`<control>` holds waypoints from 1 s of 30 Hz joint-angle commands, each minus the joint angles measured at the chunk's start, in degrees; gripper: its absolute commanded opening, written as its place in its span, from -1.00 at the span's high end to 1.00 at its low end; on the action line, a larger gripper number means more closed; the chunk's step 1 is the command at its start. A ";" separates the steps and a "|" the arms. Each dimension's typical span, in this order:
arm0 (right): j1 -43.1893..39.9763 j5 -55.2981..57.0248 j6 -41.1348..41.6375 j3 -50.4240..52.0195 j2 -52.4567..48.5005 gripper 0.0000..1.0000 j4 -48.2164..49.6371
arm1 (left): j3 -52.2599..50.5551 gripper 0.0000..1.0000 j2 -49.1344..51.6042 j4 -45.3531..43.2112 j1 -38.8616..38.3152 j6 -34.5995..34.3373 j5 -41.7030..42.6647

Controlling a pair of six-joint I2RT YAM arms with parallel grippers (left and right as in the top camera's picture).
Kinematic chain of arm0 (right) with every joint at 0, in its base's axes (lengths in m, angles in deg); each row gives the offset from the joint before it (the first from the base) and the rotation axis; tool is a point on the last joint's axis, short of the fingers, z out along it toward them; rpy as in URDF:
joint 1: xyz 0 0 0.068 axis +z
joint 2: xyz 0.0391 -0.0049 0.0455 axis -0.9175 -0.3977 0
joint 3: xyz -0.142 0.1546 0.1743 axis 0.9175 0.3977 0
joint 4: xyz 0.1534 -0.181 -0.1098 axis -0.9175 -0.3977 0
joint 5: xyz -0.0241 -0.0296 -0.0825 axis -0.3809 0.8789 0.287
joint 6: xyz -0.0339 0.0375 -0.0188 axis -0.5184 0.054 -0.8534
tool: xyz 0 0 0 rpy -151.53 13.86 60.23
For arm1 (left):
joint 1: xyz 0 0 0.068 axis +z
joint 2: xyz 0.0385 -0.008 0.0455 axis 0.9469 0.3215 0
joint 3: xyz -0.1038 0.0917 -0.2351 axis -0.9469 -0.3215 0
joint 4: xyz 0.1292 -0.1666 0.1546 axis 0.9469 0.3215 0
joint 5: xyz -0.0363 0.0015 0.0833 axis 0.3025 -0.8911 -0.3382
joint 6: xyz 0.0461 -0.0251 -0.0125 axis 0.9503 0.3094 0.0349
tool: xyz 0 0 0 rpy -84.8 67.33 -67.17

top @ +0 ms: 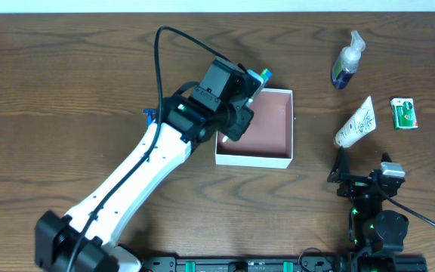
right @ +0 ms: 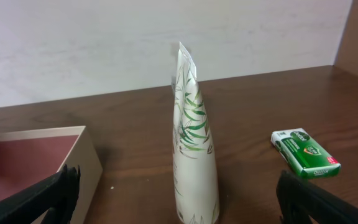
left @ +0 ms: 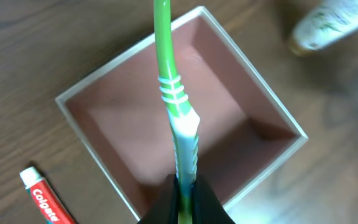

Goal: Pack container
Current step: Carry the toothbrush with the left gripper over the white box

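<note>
The square shallow container (top: 270,125) with thin white walls and a dusty pink-brown inside sits on the brown wooden table (top: 66,75). The left gripper (left: 184,194) hangs over it, above the rim on the side nearest its wrist camera. Its jaws are closed on the handle of a green and white toothbrush (left: 166,74). From the jaws the toothbrush runs out across the container's open inside to beyond the far rim.

A red and white Colgate toothpaste tube (left: 42,198) lies on the table just outside the container's wall.

The right gripper (top: 362,175) rests to the right of the container, apart from it, jaws spread wide and holding nothing. A white tube printed with green leaves (top: 356,122) lies just ahead of these jaws, right of the container. A small green box (top: 405,113) lies farther right.
</note>
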 commanded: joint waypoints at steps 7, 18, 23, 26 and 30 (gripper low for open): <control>0.57 -0.17 -0.61 0.17 0.31 -0.98 -0.20 | 0.13 0.88 9.68 -2.69 0.09 -4.09 -3.67; 0.57 -0.17 -0.61 0.17 0.31 -0.98 -0.20 | 0.13 0.88 13.55 -3.69 0.09 -4.09 -3.69; 0.57 -0.17 -0.61 0.17 0.31 -0.99 -0.20 | 0.13 0.88 13.84 -3.13 0.09 -3.91 -3.69; 0.57 -0.17 -0.61 0.17 0.31 -0.98 -0.20 | 0.09 0.88 14.27 -3.13 0.09 -3.85 -3.69; 0.57 -0.17 -0.61 0.17 0.31 -0.98 -0.20 | 0.09 0.88 15.85 -3.13 0.09 -4.07 -3.67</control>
